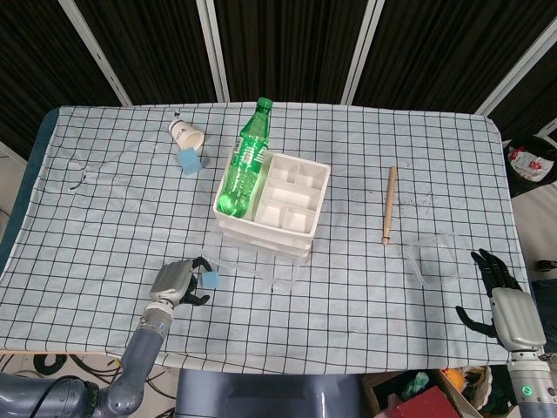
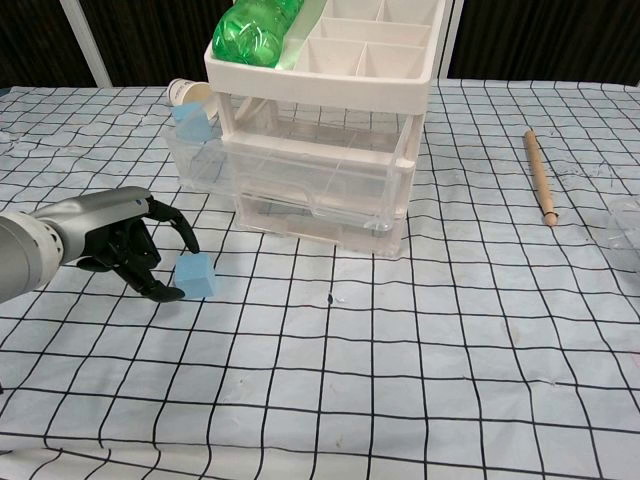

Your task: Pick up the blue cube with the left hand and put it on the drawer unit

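Note:
The blue cube [image 1: 210, 279] [image 2: 196, 275] sits tilted near the table's front left, just ahead of the drawer unit's lowest drawer. My left hand [image 1: 174, 283] [image 2: 128, 248] is around its left side, one fingertip over the top and the thumb apart from it. The drawer unit [image 1: 318, 197] [image 2: 320, 172] is clear plastic with a white compartment tray on top, where a green bottle [image 1: 244, 165] [image 2: 255, 25] lies along the left side. My right hand [image 1: 503, 300] hangs open at the front right edge, fingers spread and holding nothing.
A second blue cube [image 1: 190, 161] [image 2: 190, 122] and a tipped paper cup [image 1: 185, 133] [image 2: 188, 92] lie behind the unit on the left. A wooden stick [image 1: 390, 205] [image 2: 540, 175] and a clear plastic container [image 1: 439, 259] [image 2: 625, 225] lie to the right.

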